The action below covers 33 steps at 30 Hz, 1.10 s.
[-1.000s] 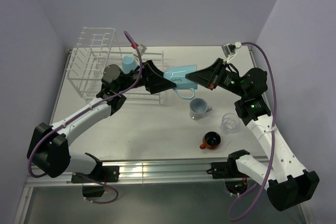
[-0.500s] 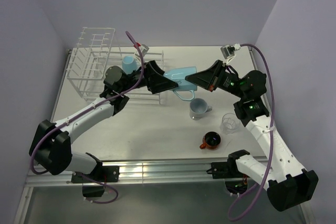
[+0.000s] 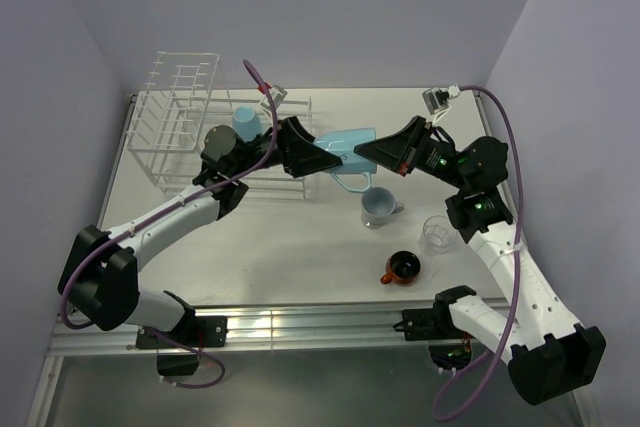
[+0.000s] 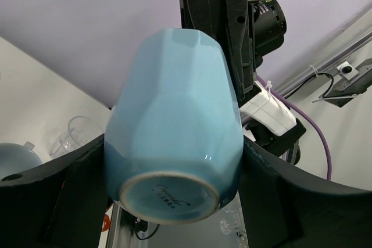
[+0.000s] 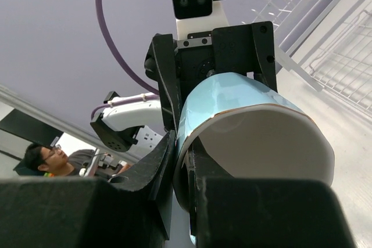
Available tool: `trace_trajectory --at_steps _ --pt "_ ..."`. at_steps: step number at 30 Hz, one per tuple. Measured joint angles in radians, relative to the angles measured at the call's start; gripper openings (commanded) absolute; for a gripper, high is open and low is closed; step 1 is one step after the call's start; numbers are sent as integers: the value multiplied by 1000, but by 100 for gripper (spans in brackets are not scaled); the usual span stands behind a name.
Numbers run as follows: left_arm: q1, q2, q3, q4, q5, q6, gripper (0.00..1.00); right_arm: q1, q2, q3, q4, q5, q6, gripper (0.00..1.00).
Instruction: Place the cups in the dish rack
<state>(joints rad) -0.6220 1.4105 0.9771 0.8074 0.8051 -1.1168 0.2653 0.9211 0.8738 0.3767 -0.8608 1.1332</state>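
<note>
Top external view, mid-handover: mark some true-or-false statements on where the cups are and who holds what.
1. The light blue mug is off the table, between the left gripper and right gripper. True.
2. A blue cup already sits in the dish rack. True.
3. The orange-red cup is in the rack. False: it stands on the table.
4. The glass tumbler lies tipped over. False: it stands upright.
5. The right gripper is empty. False: it pinches the mug's rim.

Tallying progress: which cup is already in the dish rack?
The light blue cup in the dish rack. The other blue mug hangs between the left gripper and right gripper; three stand on the table.
</note>
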Motion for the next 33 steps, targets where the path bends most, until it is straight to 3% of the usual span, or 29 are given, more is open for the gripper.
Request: trace_trajectory --at_steps 4,14,17,25,33 --pt "-4 0 6 -24 -1 8 0 -2 -18 0 -46 18 -35 4" --pt "-19 0 32 -131 -34 44 0 -2 -58 46 -241 125 -189 50" --pt "-19 0 34 -176 -49 62 0 -2 -63 53 -288 164 -226 59" --pt "-21 -21 57 -341 -113 142 0 -2 -90 84 -439 286 -308 63" --pt "-14 -58 211 -684 -274 303 0 -2 -136 140 -637 508 -388 63"
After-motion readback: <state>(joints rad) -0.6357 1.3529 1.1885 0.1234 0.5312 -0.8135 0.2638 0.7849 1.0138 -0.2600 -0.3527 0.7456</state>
